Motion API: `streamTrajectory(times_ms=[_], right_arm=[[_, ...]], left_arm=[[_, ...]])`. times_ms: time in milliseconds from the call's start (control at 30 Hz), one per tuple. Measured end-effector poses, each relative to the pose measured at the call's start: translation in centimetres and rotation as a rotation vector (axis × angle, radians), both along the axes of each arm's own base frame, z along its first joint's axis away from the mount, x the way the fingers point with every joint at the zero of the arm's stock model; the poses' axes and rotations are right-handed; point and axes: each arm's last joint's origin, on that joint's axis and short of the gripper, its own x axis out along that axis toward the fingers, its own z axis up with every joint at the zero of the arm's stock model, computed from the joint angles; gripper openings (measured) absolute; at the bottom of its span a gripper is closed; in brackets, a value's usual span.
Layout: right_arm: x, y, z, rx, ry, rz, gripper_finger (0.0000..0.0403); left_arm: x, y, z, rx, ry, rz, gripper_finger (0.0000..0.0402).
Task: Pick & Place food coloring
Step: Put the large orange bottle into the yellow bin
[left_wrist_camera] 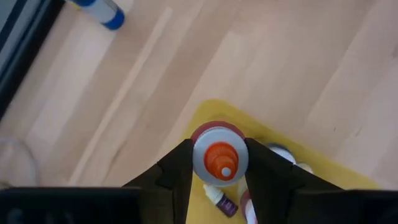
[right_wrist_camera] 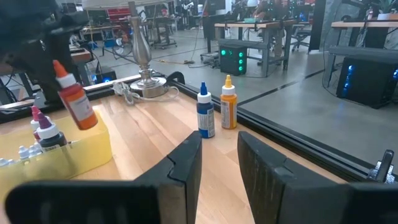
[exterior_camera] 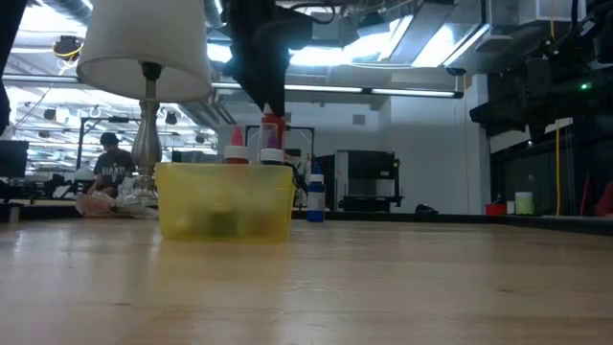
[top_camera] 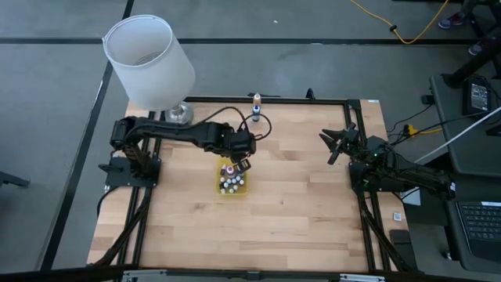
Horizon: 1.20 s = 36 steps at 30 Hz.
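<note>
On the wooden tabletop (top_camera: pixel 297 211), nearest the low camera, stands the yellow tray (exterior_camera: pixel 225 201), translucent and rectangular, just left of the middle in the high view. Small dropper bottles (top_camera: pixel 232 185) with white caps stand inside it; a purple-capped bottle (right_wrist_camera: pixel 46 132) and a red one rise above its wall.

Directly above the tray, the left end effector (left_wrist_camera: pixel 219 163) is clamped on an orange food coloring bottle (right_wrist_camera: pixel 74 99) with a red-orange tip. Its two dark fingers (left_wrist_camera: pixel 175 174) press the bottle's sides. In the right wrist view the bottle hangs tilted, its base just over the tray's far corner and clear of the bottles below; whether it touches the tray's rim is hard to judge from these angles.

The right end effector (right_wrist_camera: pixel 219 163) waits at the right side of the tabletop, well apart from the tray, its fingers drawn close together with only a narrow gap and nothing between them.

Farther back, near the far edge of the tabletop, a blue bottle (right_wrist_camera: pixel 205 114) and a yellow-orange bottle (right_wrist_camera: pixel 228 109) stand upright just beside each other. At the far left corner stands a lamp (top_camera: pixel 150 63) with a white shade and a metal base (right_wrist_camera: pixel 145 87). Beyond the tabletop, a person (exterior_camera: pixel 113 165) sits in the room behind.
</note>
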Motion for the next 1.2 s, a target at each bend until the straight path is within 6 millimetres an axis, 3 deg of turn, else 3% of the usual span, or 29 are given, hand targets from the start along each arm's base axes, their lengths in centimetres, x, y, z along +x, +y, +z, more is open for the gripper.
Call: streamTrajectory(times_ms=[367,800,1200], right_arm=[[0.0,0.0,0.0,0.0,-0.001,0.0,0.0106],[0.0,0.0,0.0,0.0,0.0,0.0,0.0106],[0.0,0.0,0.0,0.0,0.0,0.0,0.0106]], left_arm=[[-0.1,-0.8,-3.5,-0.06,0.002,-0.042,0.0127],[0.1,-0.3,-5.0,-0.081,-0.035,-0.052,0.0131],[0.1,0.6,-5.0,-0.071,-0.048,-0.029,0.013]])
